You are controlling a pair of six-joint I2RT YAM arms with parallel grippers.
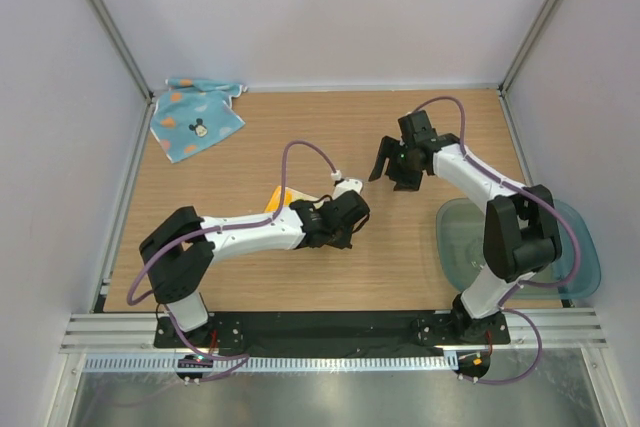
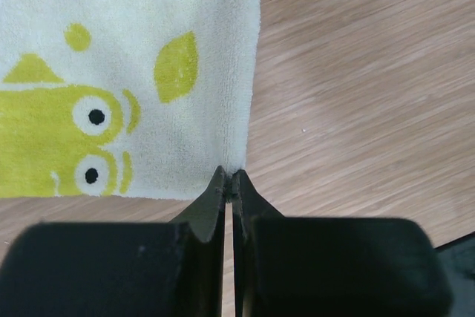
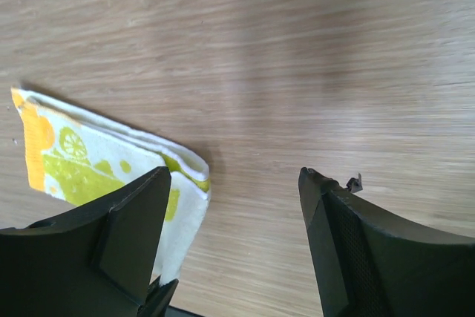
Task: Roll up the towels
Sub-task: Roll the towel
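The yellow towel [image 2: 111, 94] with green cartoon print lies folded flat on the wooden table. My left gripper [image 2: 228, 180] is shut, and its tips pinch the towel's near right corner. In the top view the towel [image 1: 279, 197] is mostly hidden under the left arm, with the left gripper [image 1: 345, 217] at mid-table. My right gripper [image 3: 234, 183] is open and empty above the bare wood, and its left finger [image 3: 133, 228] overlaps the towel's folded end [image 3: 96, 161]. In the top view the right gripper [image 1: 392, 172] is right of centre. The light blue towel [image 1: 195, 119] lies crumpled at the back left.
A clear bluish plastic tub [image 1: 575, 257] stands at the near right, beside the right arm's base. White walls and metal rails enclose the table on three sides.
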